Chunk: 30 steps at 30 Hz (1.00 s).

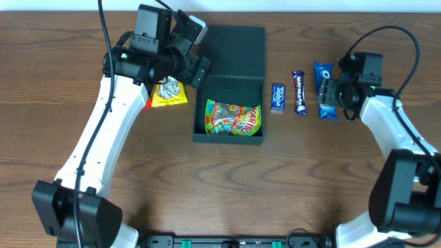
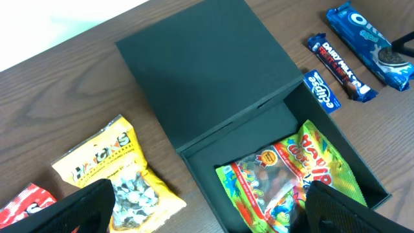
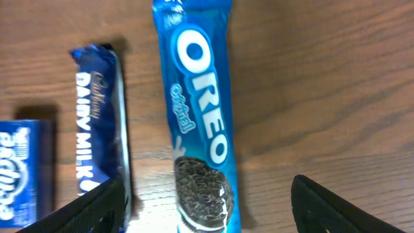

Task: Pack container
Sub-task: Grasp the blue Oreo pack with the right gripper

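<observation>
The dark container (image 1: 201, 120) stands open in the middle, its flat lid (image 1: 234, 49) laid back; it also shows in the left wrist view (image 2: 200, 165). A colourful gummy packet (image 1: 233, 118) lies inside it (image 2: 284, 178). My left gripper (image 2: 207, 210) is open and empty, hovering over the container's left wall, beside a yellow snack packet (image 1: 169, 93) (image 2: 116, 171). My right gripper (image 3: 207, 207) is open, its fingers on either side of a blue Oreo packet (image 3: 200, 123) (image 1: 325, 98) on the table.
A Dairy Milk bar (image 1: 299, 91) (image 3: 100, 123) and a small blue Eclipse packet (image 1: 278, 97) (image 3: 19, 168) lie between the container and the Oreo packet. A red packet (image 2: 22, 200) peeks out left of the yellow one.
</observation>
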Tool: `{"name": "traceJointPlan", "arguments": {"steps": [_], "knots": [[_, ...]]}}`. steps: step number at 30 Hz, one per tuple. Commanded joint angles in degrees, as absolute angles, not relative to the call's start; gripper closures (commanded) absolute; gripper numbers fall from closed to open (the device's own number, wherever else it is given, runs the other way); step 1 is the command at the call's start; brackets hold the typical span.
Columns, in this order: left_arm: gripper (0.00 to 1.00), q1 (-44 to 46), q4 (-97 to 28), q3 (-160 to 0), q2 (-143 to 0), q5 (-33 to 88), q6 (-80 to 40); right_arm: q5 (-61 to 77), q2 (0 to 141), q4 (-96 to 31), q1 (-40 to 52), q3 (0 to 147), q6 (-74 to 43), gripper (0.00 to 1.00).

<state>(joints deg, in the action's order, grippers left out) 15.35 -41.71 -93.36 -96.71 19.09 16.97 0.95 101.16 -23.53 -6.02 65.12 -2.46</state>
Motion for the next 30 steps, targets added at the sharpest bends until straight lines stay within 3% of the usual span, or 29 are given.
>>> {"name": "traceJointPlan", "arguments": {"steps": [1,13,27,30], "knots": [[0.05,14.9,-41.8,-94.2,-95.9,18.9,18.0,-1.6,103.1,-23.6,-5.3,66.2,-0.9,0.2],[0.05,14.9,-42.4,-94.2,-95.9,18.9,18.0,-1.7,107.0,-23.3,-5.2,66.2,-0.1,0.3],[0.05,14.9,-43.0,-94.2,-95.9,18.9,18.0,-1.5,109.9,-22.7,-4.6,66.2,0.3,0.35],[0.05,14.9,-43.0,-94.2,-95.9,18.9,18.0,-1.5,110.7,-22.7,-4.4,66.2,0.3,0.4]]}}
